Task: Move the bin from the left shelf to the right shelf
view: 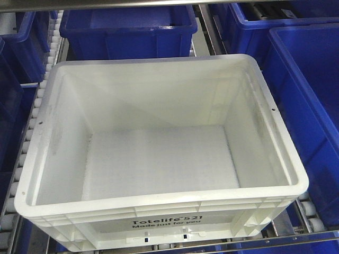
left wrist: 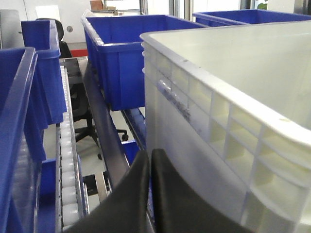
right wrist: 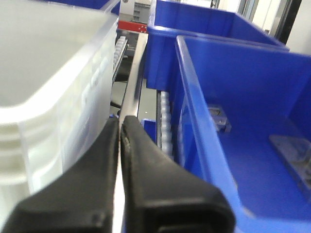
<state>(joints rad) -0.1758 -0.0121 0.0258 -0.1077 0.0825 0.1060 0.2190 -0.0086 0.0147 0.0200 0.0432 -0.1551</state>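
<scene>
Your white bin (view: 159,143) sits on the roller shelf (view: 33,114) among blue crates (view: 127,26), its front reading "Totelife 521 Made just for you". Left pincer (left wrist: 149,160) and right pincer (right wrist: 119,127) are both closed together, empty, flanking its sides.

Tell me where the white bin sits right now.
In the front view the white bin fills the middle of the picture, resting on the roller track, with one blue crate behind it and another blue crate along its right side.
</scene>
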